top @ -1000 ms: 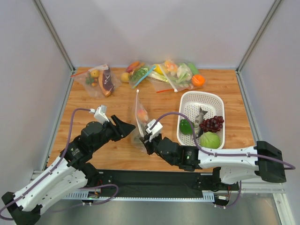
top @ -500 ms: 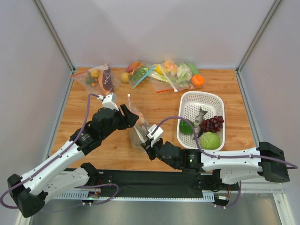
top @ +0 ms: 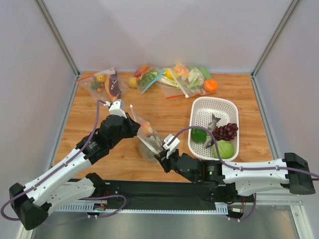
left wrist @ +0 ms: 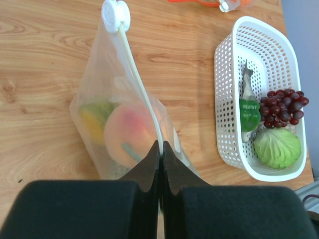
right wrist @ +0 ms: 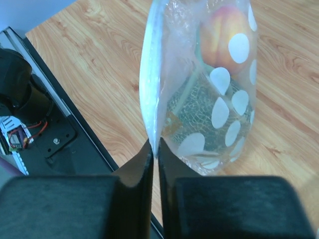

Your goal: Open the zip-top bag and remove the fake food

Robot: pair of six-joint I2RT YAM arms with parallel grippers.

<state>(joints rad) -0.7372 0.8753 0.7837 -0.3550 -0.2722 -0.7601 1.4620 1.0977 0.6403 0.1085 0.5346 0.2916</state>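
Landmark: white basket (top: 222, 107), standing on the wooden bench (top: 259, 114).

Zip-top bag (top: 147, 139): clear with white dots, held up off the bench just left of the basket, between the two claws. All three food pieces are inside it: the peach (left wrist: 130, 134) uppermost, the yellow fruit (left wrist: 92, 119) beside it on the side away from the basket, and the grey-green bumpy ball (right wrist: 194, 114) at the bottom. The white slider (left wrist: 115, 15) sits at the end of the zip strip farthest from the right claw. The strip reads as a single line; whether the seal is parted cannot be told.

Left claw (left wrist: 160, 147): fingers pressed together, pinching the bag at its zip strip, on the bag's side away from the basket.

Right claw (right wrist: 154, 147): fingers pressed together, pinching the end of the bag's zip strip opposite the slider, to the left of the basket's near-left corner.

Basket contents: green pepper (top: 198, 135), dark grapes (top: 225, 131), pale cabbage (top: 223, 149), and a grey fish-shaped piece (top: 213, 122).

Other filled bags (top: 174, 77) lie along the bench's far edge, beyond the basket and off to its left.
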